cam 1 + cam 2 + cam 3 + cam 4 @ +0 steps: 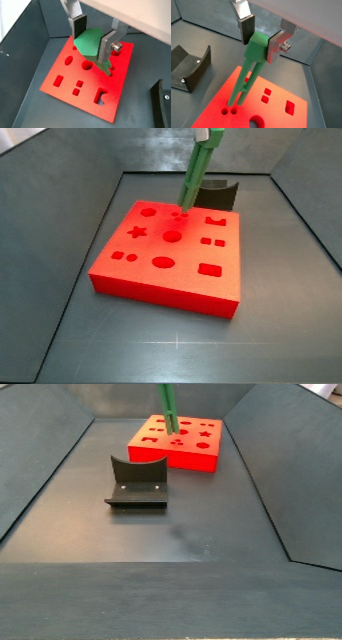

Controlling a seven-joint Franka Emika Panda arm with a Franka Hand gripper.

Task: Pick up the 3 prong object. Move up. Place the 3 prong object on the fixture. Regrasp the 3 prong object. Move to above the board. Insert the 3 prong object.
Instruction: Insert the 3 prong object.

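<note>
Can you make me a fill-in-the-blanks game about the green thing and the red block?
1. The gripper is shut on the ____ 3 prong object.
2. Its prongs point down at the ____ board.
3. The fixture on the floor holds ____.

Missing words: green; red; nothing

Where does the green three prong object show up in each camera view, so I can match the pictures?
Wrist view: the 3 prong object sits between the gripper fingers, above the board.
Wrist view: it hangs from the fingers, prongs reaching the board's small holes.
Side view: it slants down to the board's far edge.
Side view: it stands over the board, beyond the fixture.
Shared landmark: the red board.
</note>
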